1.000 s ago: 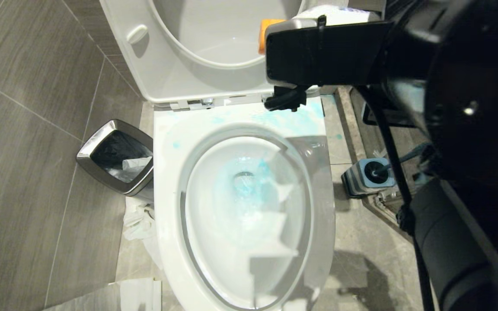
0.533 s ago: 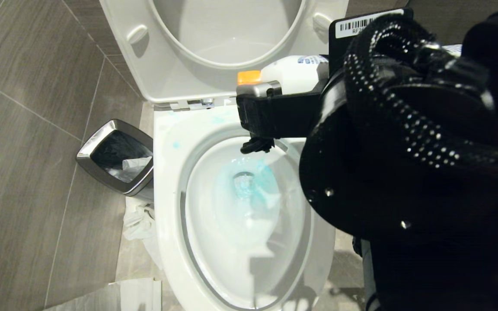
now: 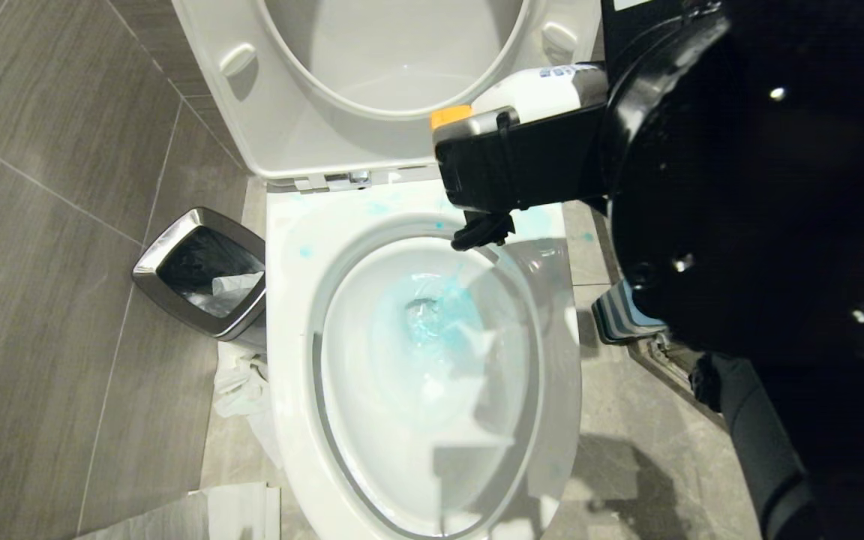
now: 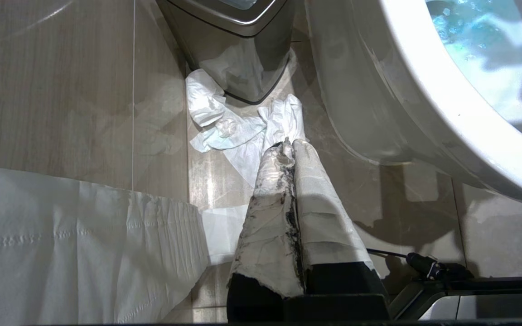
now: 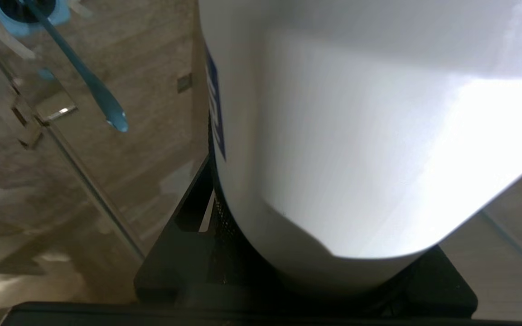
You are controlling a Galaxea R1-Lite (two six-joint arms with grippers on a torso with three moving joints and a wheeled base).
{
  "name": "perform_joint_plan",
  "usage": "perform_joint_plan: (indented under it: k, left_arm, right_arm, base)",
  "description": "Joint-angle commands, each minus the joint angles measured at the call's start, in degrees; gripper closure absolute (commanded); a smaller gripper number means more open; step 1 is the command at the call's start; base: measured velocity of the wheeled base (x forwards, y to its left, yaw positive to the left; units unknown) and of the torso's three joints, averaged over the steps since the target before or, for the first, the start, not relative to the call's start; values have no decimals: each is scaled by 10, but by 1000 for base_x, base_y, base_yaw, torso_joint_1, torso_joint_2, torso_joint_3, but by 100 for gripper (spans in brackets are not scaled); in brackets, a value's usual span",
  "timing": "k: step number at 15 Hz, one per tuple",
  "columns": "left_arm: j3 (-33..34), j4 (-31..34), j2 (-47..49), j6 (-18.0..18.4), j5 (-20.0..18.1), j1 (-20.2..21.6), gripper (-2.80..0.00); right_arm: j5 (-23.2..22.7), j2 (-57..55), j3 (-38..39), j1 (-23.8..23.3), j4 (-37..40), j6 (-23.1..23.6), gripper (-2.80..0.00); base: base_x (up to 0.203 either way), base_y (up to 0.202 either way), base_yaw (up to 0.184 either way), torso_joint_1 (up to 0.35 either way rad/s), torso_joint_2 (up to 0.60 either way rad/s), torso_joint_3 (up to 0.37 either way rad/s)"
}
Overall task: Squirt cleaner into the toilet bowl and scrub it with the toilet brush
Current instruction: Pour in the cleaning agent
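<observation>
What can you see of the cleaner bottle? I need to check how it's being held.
The cleaner bottle is small, white glossy plastic with an orange cap and blue label print. It lies roughly level, cap toward the raised seat, above the back rim of the toilet bowl. The right gripper is clamped around its body, hiding much of it. In the right wrist view its white side fills the frame. Blue liquid is visibly leaving it.

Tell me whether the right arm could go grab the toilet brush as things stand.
Probably not yet. The right tool is shut on the cleaner, held over the toilet bowl. The toilet brush stands free in its holder on the floor beside the bowl, so the cleaner must go down first.
</observation>
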State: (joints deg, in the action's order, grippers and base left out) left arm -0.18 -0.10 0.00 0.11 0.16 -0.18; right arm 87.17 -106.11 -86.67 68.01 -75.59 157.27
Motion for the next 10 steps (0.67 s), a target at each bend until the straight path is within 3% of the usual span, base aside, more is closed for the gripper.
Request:
perform_joint_plan:
  k: [1,6,8,10]
  left_arm:
    - [0,0,1,0,0,0,0]
    - [0,0,1,0,0,0,0]
    - [0,0,1,0,1,0,0]
    - [0,0,1,0,0,0,0]
  right_arm:
    - [5,6,0,8,-37,9,0]
    - [5,-26,9,-7,-121,9,0]
    - [5,-2,22,-8,-118,9,0]
    - [5,17,-3,-9,-7,9,0]
  base:
    - [0,0,0,0,0,0]
    - [0,0,0,0,0,0]
    - [0,0,0,0,0,0]
    - [0,0,0,0,0,0]
